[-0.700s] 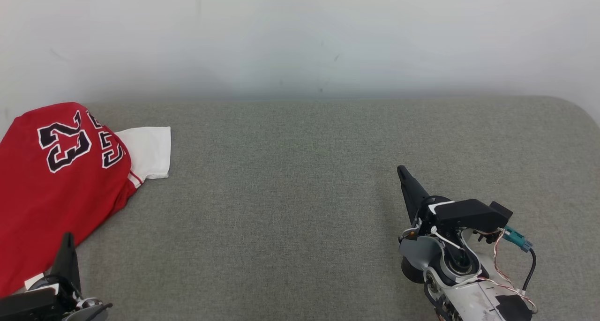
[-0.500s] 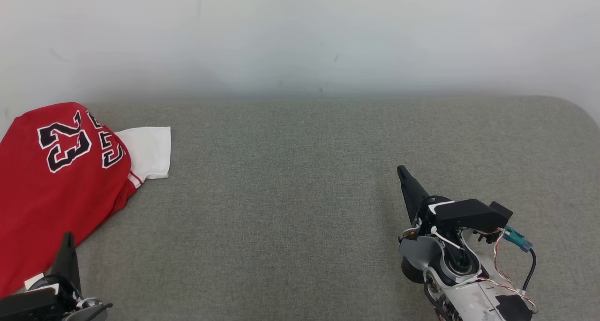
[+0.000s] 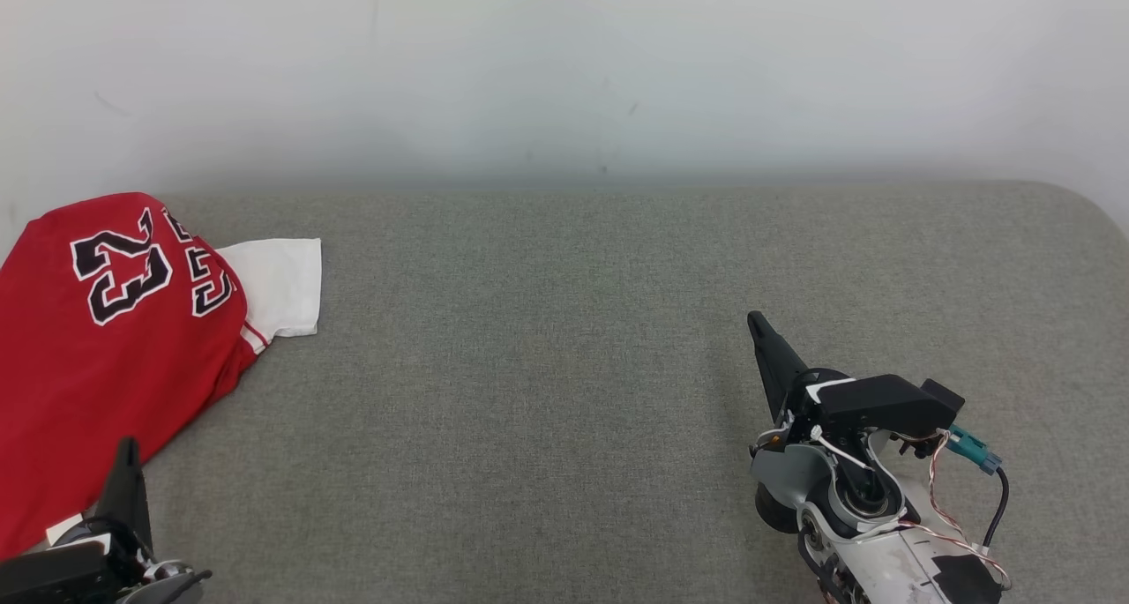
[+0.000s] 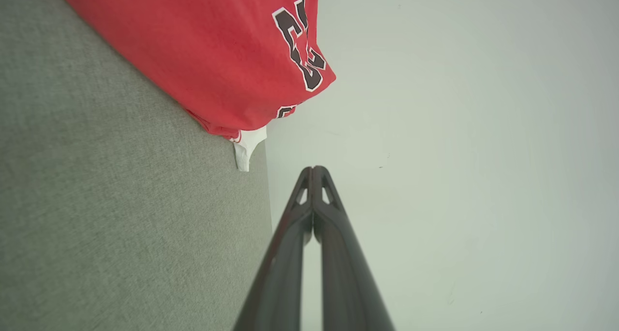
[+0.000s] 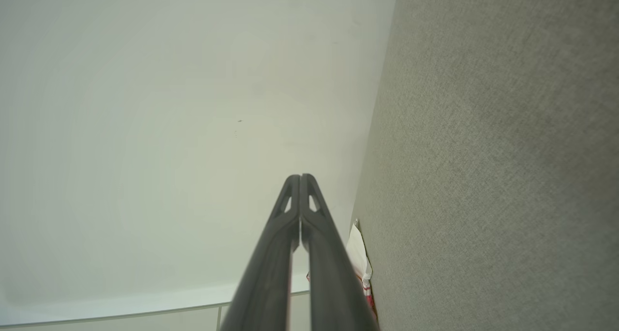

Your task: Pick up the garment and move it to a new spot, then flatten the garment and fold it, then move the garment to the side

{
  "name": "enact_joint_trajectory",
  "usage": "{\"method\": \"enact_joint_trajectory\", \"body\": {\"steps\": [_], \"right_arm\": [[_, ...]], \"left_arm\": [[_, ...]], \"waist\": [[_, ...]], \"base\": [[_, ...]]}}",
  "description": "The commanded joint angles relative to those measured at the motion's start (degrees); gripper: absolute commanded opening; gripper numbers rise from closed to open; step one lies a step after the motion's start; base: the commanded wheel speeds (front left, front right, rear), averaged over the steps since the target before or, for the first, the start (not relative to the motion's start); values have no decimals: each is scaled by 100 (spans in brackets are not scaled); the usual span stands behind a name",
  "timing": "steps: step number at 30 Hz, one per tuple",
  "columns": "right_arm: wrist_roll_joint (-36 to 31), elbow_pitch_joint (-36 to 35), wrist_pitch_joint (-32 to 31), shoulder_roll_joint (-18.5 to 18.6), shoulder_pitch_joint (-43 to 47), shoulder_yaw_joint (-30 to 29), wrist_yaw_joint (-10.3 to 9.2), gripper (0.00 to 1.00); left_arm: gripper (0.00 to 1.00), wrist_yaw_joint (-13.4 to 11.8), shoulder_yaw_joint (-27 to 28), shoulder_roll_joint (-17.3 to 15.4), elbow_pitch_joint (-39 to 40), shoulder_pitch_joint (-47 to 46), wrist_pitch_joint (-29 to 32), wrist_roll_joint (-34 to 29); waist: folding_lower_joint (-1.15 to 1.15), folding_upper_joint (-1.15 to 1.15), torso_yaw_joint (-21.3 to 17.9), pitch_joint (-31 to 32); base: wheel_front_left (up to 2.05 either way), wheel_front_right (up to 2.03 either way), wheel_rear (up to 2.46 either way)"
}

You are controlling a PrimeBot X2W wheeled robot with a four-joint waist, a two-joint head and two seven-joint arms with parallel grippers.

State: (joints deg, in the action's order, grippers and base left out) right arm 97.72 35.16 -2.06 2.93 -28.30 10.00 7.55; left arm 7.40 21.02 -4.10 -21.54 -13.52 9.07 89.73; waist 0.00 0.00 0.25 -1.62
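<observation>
One garment point(image 3: 97, 357), long axis near-to-far, white sleeve point(image 3: 278, 287) pointing right.

The worktop point(image 3: 547, 366) wears a coarse, matt grey woven cloth, while the garment point(image 3: 106, 357) is smoother red and white cloth. The left end effector point(image 3: 130, 445) and right end effector point(image 3: 754, 318) look like matt dark plastic.

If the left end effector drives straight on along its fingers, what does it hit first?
Probably the pale wall: the shut left end effector points past the far edge of the grey surface, with the red garment off to one side. Depth is unclear.
</observation>
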Motion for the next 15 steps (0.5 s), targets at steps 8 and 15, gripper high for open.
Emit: {"method": "enact_joint_trajectory", "body": {"steps": [8, 15], "right_arm": [[27, -3, -15, -10, -22, 15, -13, 0], [27, -3, -15, -10, -22, 15, -13, 0]], "left_arm": [[0, 19, 4, -20, -2, -56, -20, 36], [0, 19, 4, -20, -2, -56, -20, 36]], "waist": [[0, 0, 0, 0], [0, 0, 0, 0]], "base": [[0, 0, 0], [0, 0, 0]]}}
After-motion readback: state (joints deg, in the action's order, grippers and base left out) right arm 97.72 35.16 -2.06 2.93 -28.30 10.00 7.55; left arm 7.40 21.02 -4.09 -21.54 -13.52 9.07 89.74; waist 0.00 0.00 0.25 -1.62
